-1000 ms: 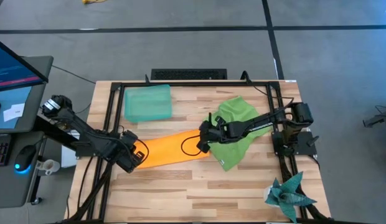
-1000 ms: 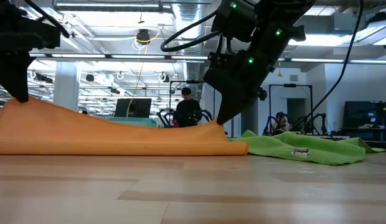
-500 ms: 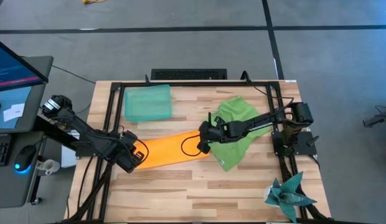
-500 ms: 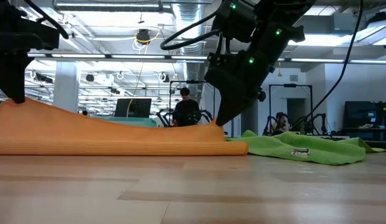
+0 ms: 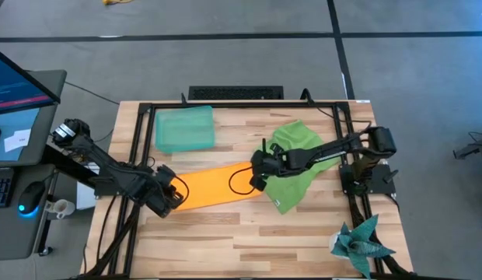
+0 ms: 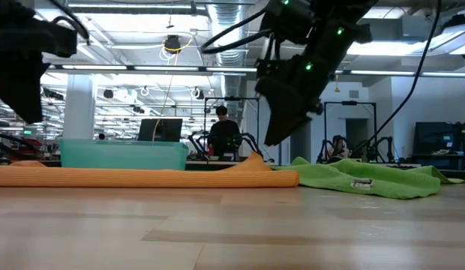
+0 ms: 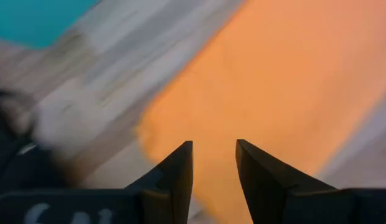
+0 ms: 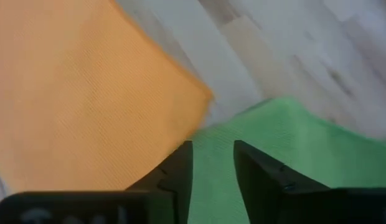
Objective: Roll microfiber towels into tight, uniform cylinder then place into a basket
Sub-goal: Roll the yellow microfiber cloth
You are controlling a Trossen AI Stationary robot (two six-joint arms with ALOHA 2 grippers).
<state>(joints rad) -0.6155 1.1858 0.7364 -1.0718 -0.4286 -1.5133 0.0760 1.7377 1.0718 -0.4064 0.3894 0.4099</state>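
Even bright overhead light, soft shadows; wrist views motion-blurred (esp. left).

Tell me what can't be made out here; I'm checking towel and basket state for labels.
- Basket contents: high view shows only translucent teal; in the low view its wall hides the inside.
- Orange towel left end: left gripper covers it from above.
- Green towel edge nearest the orange: under the right gripper.
- Left wrist view: blurred.

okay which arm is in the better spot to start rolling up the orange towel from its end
Probably the left. The left gripper hangs open right over the free end of the orange towel, with bare table around it. The right gripper sits at the other end, where the green towel crowds it.
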